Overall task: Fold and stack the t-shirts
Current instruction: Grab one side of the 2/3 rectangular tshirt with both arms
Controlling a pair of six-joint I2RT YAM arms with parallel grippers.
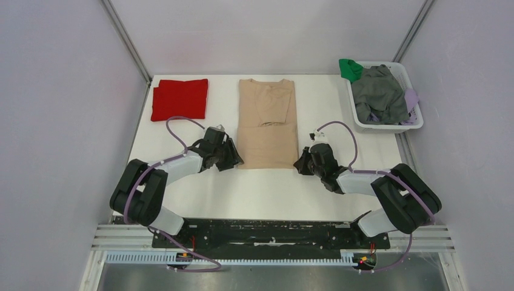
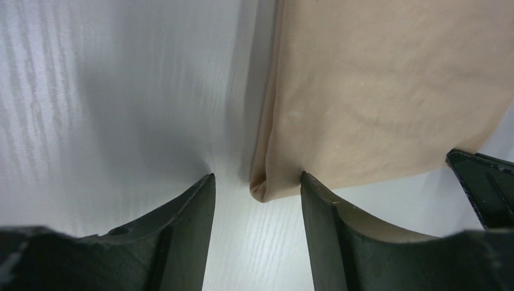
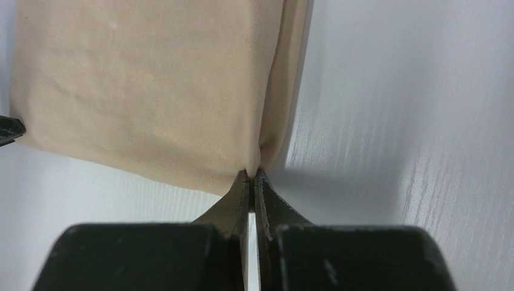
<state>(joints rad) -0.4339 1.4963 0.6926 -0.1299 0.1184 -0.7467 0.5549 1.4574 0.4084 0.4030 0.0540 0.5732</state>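
A beige t-shirt (image 1: 267,115) lies folded into a long strip in the middle of the white table (image 1: 267,194). A red t-shirt (image 1: 179,99), folded to a rectangle, lies at the back left. My left gripper (image 1: 233,159) is at the beige shirt's near left corner. In the left wrist view its jaws (image 2: 256,179) stand apart around that corner of the beige shirt (image 2: 388,91), the right fingertip (image 2: 306,182) touching the hem. My right gripper (image 1: 301,163) is at the near right corner. Seen from the right wrist, it (image 3: 253,173) is shut on the beige cloth (image 3: 139,91).
A white basket (image 1: 391,128) at the back right holds grey clothes (image 1: 379,97), with a green cloth (image 1: 350,68) over its far corner. Grey walls close in the table on the left, right and back.
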